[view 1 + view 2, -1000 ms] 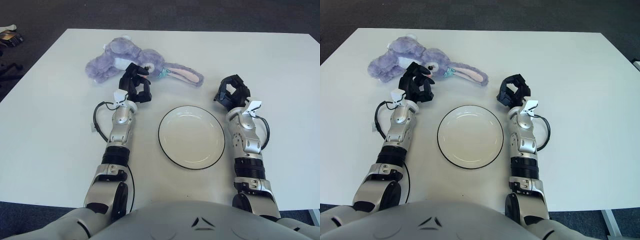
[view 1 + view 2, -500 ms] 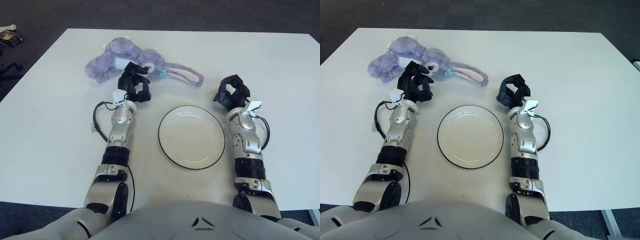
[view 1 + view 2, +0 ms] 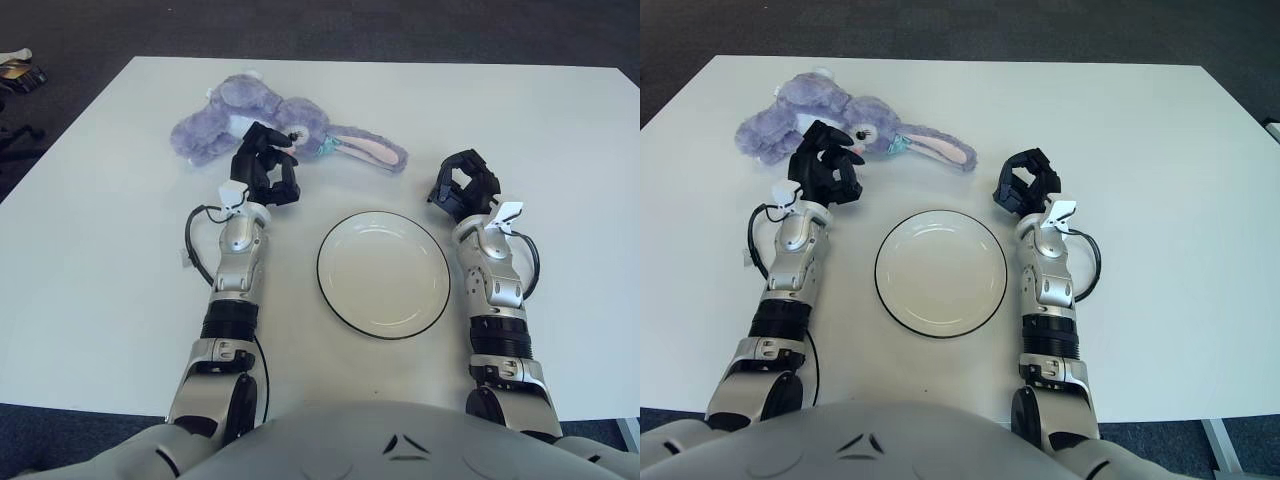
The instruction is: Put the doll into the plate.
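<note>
A purple plush rabbit doll point(image 3: 240, 122) lies on its side at the far left of the white table, its pink-lined ear point(image 3: 366, 150) stretched out to the right. My left hand point(image 3: 264, 172) hovers just in front of the doll's body, fingers curled, holding nothing. A white plate with a dark rim point(image 3: 383, 273) sits empty between my two forearms. My right hand point(image 3: 463, 187) shows to the right of the plate, near the ear's tip, fingers loosely curled and empty.
The white table point(image 3: 560, 150) stretches wide to the right and behind the plate. Dark floor surrounds it, with a small object point(image 3: 18, 70) on the floor at the far left. A thin cable point(image 3: 192, 250) loops beside my left forearm.
My left hand has crept forward and slightly left, closer to the doll. The right hand, plate and doll have not moved.
</note>
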### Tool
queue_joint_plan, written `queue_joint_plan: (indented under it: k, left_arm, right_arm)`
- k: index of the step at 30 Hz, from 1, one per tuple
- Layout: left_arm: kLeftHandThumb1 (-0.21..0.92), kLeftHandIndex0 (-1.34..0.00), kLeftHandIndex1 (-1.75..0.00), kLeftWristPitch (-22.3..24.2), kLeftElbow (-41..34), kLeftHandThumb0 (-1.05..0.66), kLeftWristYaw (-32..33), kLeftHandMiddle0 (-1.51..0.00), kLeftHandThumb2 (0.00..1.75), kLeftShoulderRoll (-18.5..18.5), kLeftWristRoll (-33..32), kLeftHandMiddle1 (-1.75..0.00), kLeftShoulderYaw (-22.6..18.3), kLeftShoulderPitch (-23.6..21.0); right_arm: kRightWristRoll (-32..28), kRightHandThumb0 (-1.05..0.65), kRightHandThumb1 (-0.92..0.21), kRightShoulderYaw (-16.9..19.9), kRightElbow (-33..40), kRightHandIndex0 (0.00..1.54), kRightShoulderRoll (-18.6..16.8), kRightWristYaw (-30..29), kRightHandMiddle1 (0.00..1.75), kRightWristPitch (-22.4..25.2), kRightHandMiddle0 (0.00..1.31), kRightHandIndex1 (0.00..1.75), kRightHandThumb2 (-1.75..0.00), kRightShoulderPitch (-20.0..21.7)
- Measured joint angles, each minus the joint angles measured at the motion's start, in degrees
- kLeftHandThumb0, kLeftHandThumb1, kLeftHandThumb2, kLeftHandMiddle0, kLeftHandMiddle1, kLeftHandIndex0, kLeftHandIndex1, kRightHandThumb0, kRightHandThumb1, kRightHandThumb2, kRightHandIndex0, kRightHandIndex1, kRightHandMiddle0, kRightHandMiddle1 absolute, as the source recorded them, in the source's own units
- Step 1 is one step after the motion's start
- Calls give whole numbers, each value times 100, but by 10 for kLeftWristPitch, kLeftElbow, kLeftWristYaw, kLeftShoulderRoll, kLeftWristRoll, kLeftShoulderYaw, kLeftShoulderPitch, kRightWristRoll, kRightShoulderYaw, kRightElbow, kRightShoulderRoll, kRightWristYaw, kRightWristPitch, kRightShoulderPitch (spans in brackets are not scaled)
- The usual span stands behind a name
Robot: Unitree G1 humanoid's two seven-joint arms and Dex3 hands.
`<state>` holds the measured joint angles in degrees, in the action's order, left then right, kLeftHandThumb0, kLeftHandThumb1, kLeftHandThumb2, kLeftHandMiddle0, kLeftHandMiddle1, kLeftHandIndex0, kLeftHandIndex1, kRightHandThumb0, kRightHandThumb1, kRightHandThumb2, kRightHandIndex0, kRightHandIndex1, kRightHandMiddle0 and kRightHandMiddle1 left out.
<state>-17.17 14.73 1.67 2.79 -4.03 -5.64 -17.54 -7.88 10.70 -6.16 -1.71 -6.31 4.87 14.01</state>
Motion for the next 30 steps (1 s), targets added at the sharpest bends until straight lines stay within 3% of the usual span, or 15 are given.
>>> queue_joint_plan:
  k: [11,21,30]
  left_arm:
    - [29,-51,-175,-63,-13,-1,41,-52,136,-8,37,-175,-13,-1]
    - [32,-49,-175,-130,-2,-1,82,-50,133,-55,95,-175,-34,-25]
    - [35,-46,-175,-193,57,-1,149,-47,129,-93,162,-175,-44,-61]
  right_arm:
    - [-1,-43,-47,1,0,94,0,1,175,6,49,175,-113,0]
    - [-2,-43,-47,1,-1,95,1,10,175,8,49,175,-112,1]
    - [-2,-43,-48,1,-5,96,5,15,175,9,49,175,-111,2]
